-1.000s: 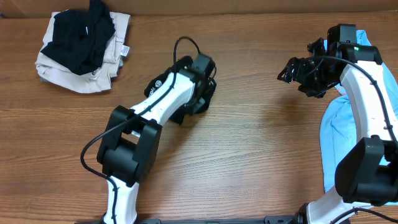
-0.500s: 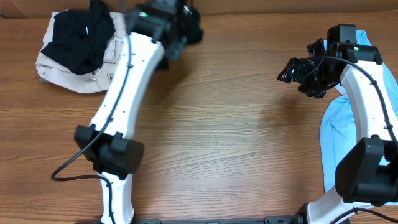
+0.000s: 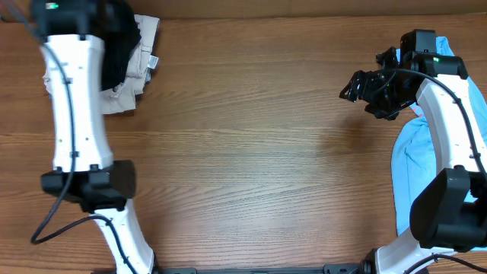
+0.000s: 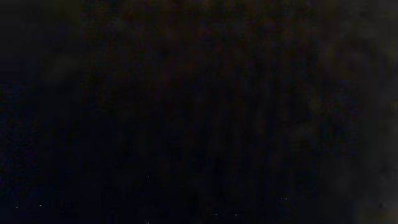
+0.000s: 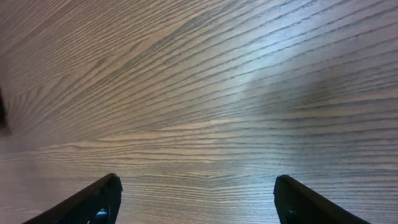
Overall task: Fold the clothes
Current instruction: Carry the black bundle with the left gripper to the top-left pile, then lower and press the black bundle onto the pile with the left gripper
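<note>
now that the left arm [image 3: 72,99] has swung onto the pile [image 3: 144,46], a grab or a release looks near; the left fingers' state i cannot tell. right fingers [image 3: 351,85] hang wide, empty.

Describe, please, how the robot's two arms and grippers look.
Both arms are white tubular links with black joint housings. The left arm and right arm each carry a thin black cable and a green light near the wrist. The right gripper is black, with tapered jaws.
</note>
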Controlling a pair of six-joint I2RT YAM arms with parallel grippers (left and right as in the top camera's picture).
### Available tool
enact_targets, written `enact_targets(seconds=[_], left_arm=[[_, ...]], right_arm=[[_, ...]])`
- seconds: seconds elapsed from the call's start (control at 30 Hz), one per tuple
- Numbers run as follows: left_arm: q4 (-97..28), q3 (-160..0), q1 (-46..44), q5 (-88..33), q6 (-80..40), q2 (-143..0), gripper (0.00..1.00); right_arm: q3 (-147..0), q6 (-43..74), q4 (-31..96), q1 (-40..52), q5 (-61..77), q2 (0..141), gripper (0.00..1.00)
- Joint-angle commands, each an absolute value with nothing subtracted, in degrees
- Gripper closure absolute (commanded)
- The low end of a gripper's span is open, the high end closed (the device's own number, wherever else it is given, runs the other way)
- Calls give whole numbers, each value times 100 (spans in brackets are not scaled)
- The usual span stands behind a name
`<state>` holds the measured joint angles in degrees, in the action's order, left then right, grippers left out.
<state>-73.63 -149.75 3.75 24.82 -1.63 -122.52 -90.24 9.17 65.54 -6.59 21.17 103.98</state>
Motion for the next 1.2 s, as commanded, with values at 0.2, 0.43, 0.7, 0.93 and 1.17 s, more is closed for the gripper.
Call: enact_targets(seconds=[0.2, 0.43, 0.7, 0.93, 1.17], left_arm=[[-6628, -14980, 1210, 2335, -224, -12943, 96], [-6099, -14980, 1258, 2324, 388, -13791, 96], [-6060, -14980, 1146, 1649, 384, -14210, 96], [-5992, -14975, 799, -51, 386, -14223, 43], [-6202, -14980, 438, -318, 803, -14151, 0]], right_arm=[[-9113, 891, 6571, -646, 2150, 10276, 18], [-9113, 891, 6637, -646, 1833, 10276, 18], [-9113, 891, 6689, -646, 1717, 10276, 18], [-9113, 891, 6685, -646, 1719, 10276, 18], [-9113, 891, 6700, -646, 1719, 10276, 18]])
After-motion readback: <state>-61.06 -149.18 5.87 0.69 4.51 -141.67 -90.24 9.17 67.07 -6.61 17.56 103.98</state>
